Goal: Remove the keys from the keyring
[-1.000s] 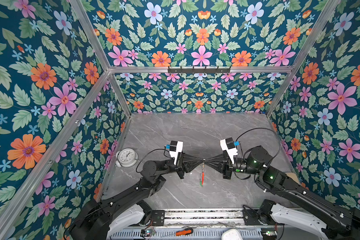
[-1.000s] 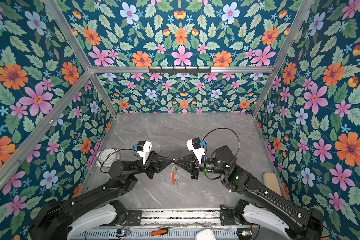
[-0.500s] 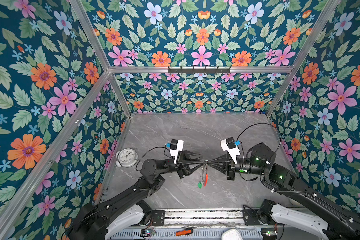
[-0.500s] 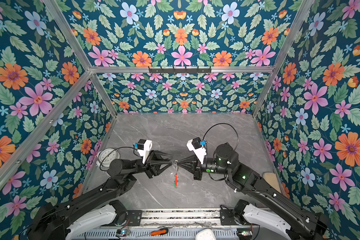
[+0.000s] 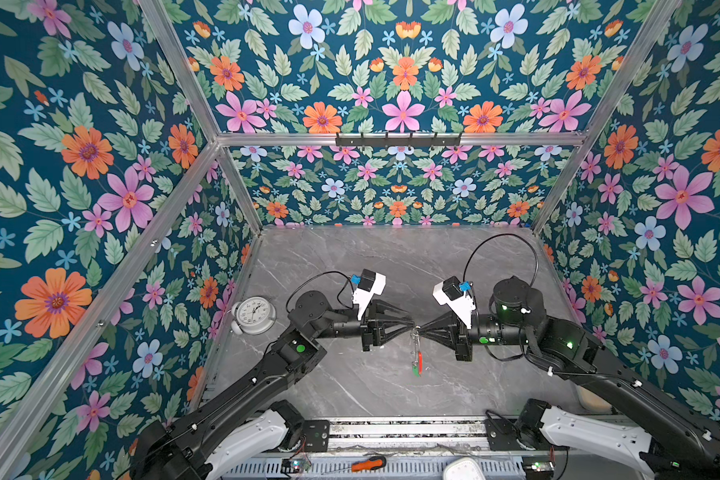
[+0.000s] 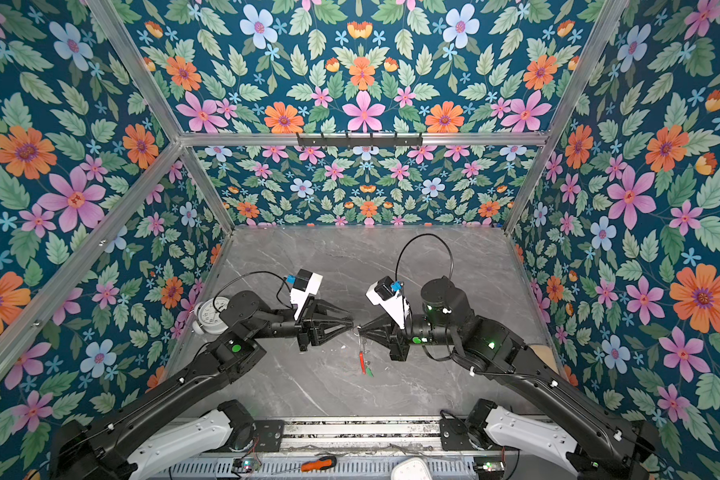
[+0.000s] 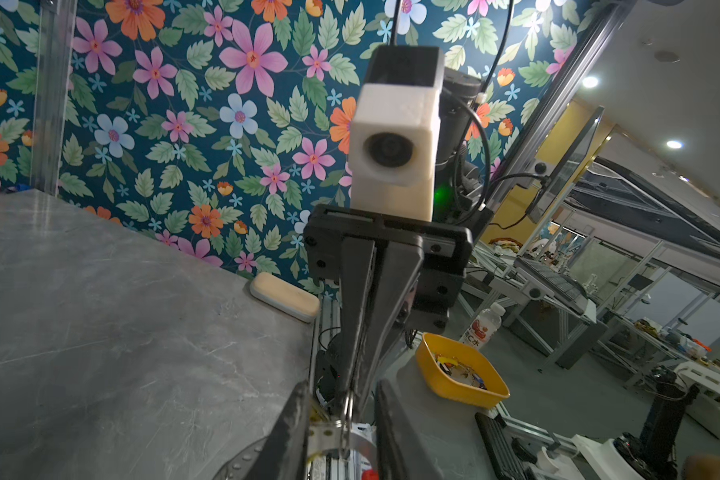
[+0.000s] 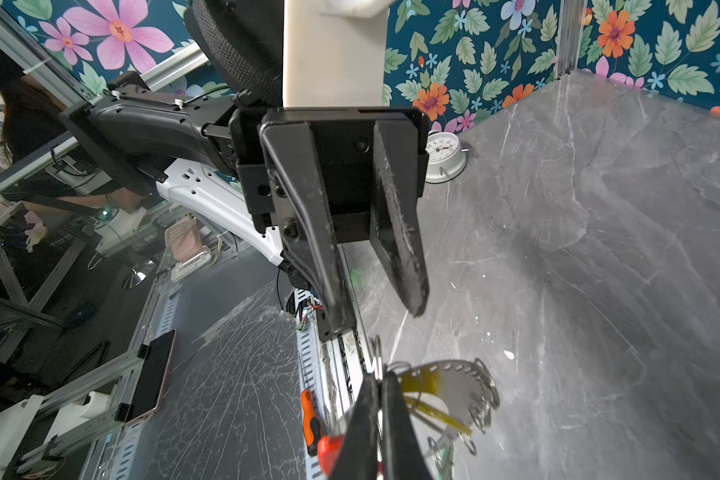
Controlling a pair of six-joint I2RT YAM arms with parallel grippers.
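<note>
The keyring (image 8: 454, 374), a flat grey metal hoop with small wire rings (image 8: 481, 411) along it, hangs above the table between both arms. My right gripper (image 8: 381, 384) is shut on its upper edge. A yellow tag (image 8: 437, 411), a green tag (image 8: 443, 456) and the red section (image 8: 329, 451) show below; the keys themselves are hard to make out. In both top views the hoop dangles edge-on (image 5: 415, 353) (image 6: 363, 357). My left gripper (image 7: 341, 411) is open, its fingers either side of a small ring on the hoop, facing the right gripper (image 5: 421, 330) tip to tip.
A white alarm clock (image 5: 253, 314) stands at the table's left wall. A beige pad (image 7: 285, 296) lies at the right front edge. An orange screwdriver (image 5: 368, 463) rests on the front rail. A yellow bowl (image 7: 458, 374) sits off the table.
The left gripper was shut on the keyring, then let go and opened; its jaws have since narrowed a little. The hanging hoop swung slightly. The right gripper kept its grip.
</note>
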